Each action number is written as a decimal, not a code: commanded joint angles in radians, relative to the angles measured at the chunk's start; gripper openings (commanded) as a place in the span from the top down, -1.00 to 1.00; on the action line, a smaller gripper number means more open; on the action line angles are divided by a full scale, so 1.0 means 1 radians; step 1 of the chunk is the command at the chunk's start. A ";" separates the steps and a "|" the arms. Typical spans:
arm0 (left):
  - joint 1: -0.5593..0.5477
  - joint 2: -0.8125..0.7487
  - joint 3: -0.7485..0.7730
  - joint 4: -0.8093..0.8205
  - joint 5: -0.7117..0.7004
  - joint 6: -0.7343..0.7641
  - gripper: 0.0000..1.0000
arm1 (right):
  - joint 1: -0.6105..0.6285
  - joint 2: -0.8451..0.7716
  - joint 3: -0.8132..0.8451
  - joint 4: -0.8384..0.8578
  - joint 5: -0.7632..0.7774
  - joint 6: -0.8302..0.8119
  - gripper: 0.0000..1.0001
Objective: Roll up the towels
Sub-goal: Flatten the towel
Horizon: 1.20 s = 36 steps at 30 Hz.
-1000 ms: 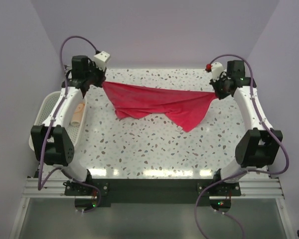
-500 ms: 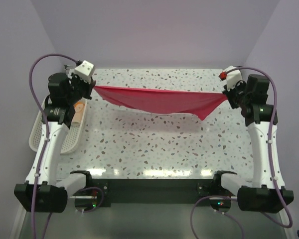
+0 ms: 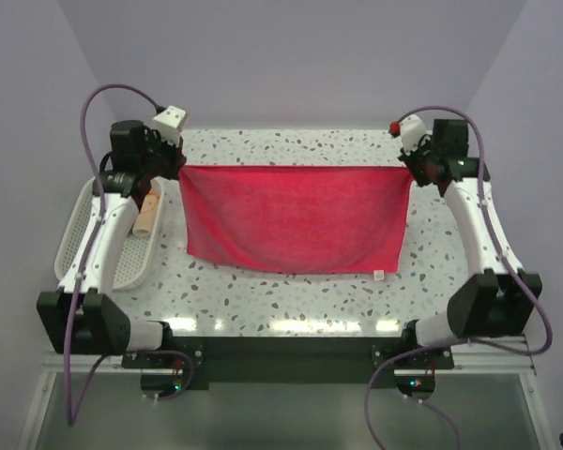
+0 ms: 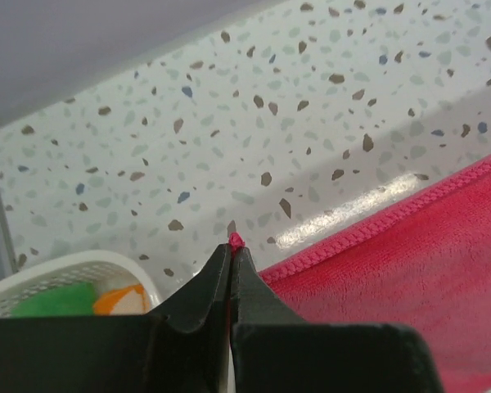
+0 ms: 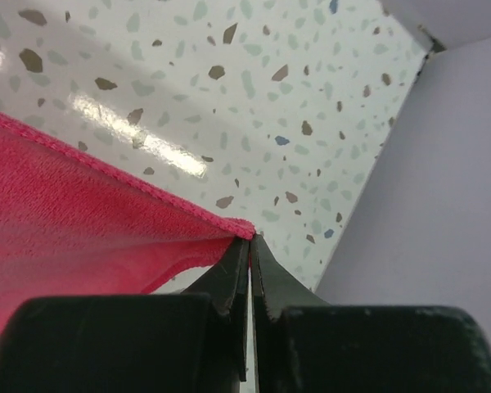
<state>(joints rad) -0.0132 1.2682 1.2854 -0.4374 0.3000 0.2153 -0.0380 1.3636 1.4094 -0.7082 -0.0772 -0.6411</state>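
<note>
Left gripper [image 4: 231, 246]: fingers clenched on one far corner of the pink-red towel [image 3: 291, 220], a tip of red hem showing just above the fingertips in the left wrist view. Right gripper [image 5: 250, 240]: fingers likewise pinched tight on the opposite far corner, the stitched edge running away to the left. Pink-red towel: opened to a full rectangle between the two grippers, far edge drawn straight, near edge toward the arm bases; only the top view shows its whole outline and a small white label [image 3: 379, 275] at the near right corner. How much of it rests on the speckled table [image 3: 291, 298] cannot be told. White mesh basket [image 3: 73, 225]: at the table's left edge, beside the left arm. Peach-orange towel [image 3: 148, 214]: inside the basket, seen from above. Green towel [image 4: 53, 299]: in the basket beside the peach-orange one, shown by the left wrist view alone.
</note>
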 commanded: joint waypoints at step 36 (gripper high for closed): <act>-0.028 0.352 -0.068 -0.144 -0.030 0.258 0.30 | 0.145 0.431 0.073 -0.330 -0.061 0.081 0.40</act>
<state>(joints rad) -0.0460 1.6661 1.3251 -0.4511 0.2085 0.3374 0.1108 1.8385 1.5795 -0.9428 -0.0471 -0.5293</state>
